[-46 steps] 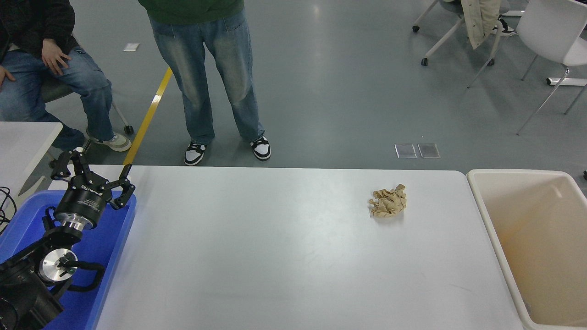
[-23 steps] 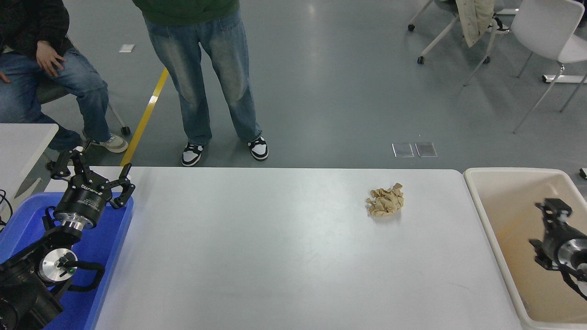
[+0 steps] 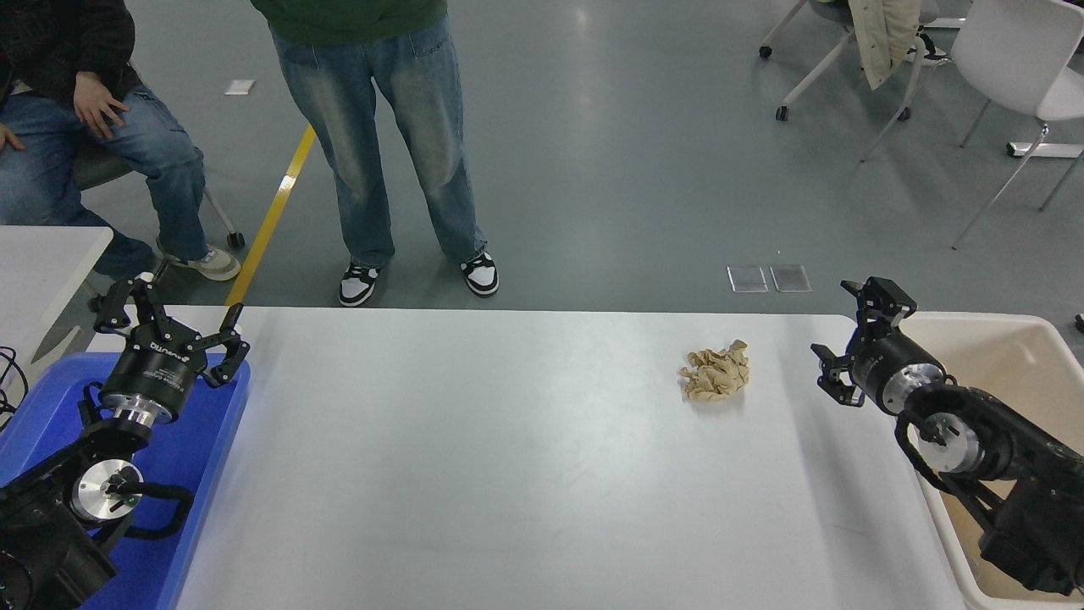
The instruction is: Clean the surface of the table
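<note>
The table surface (image 3: 508, 457) is a wide light grey-white top. A crumpled tan paper ball (image 3: 716, 371) lies on it toward the far right. My right gripper (image 3: 838, 330) is open and empty, raised above the table's right edge, a short way right of the paper and apart from it. My left gripper (image 3: 169, 318) is open and parked at the lower left over the blue tray (image 3: 203, 457).
A cream bin (image 3: 1016, 356) stands off the table's right end, under my right arm. One person stands (image 3: 389, 152) and another sits (image 3: 93, 152) beyond the far edge. A smaller white table corner (image 3: 42, 263) is at the left. Chairs (image 3: 1016, 59) stand at the back right.
My right arm has come into view from the right and moved up and left, from over the bin to the table's right edge near the paper. The left arm has not moved.
</note>
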You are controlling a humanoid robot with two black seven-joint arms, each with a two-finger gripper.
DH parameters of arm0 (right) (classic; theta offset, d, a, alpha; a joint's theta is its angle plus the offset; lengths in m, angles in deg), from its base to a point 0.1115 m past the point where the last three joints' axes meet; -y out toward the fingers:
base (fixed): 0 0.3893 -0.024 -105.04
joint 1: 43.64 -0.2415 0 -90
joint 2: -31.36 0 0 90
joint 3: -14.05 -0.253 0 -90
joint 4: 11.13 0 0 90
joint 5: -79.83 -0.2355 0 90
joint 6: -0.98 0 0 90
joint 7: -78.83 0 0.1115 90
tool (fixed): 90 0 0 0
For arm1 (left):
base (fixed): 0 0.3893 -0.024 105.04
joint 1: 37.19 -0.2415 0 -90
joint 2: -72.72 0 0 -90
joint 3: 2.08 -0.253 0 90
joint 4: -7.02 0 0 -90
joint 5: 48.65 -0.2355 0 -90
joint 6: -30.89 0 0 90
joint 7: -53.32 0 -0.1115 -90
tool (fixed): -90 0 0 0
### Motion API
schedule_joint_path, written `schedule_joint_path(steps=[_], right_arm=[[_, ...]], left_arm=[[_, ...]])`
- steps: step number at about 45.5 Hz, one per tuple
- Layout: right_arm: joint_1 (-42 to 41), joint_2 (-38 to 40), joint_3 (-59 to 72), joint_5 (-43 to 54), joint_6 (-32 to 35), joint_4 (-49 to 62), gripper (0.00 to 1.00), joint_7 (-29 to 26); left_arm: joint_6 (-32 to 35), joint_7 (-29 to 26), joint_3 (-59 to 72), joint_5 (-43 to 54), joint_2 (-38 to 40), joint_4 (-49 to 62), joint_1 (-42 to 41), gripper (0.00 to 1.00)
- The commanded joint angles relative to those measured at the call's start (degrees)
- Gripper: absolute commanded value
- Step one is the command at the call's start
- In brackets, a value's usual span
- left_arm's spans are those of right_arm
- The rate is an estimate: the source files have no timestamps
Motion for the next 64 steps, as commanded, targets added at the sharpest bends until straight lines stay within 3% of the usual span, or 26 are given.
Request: schedule_joint_path(steps=[1, 45, 54, 64], right_arm=[[-1.6, -4.2, -3.2, -1.8, 1.1, 5.8, 1.00, 6.1], [-3.5, -3.9, -1.3, -4.6, 1.4, 5.0, 1.00, 5.4], [-3.7, 2.0, 9.0, -3.6, 0.3, -9.3, 1.00, 2.0], [-11.4, 6.9, 26.2, 5.2, -0.9, -17.0, 1.00, -1.7]], left_arm=[[0.0, 0.0, 0.0, 0.0, 0.0, 0.0, 0.0, 1.00], [0.0, 0.0, 0.0, 0.0, 0.0, -0.1, 0.0, 1.00], [0.0, 0.0, 0.0, 0.0, 0.0, 0.0, 0.0, 1.00], [0.0, 0.0, 0.0, 0.0, 0.0, 0.0, 0.0, 1.00]])
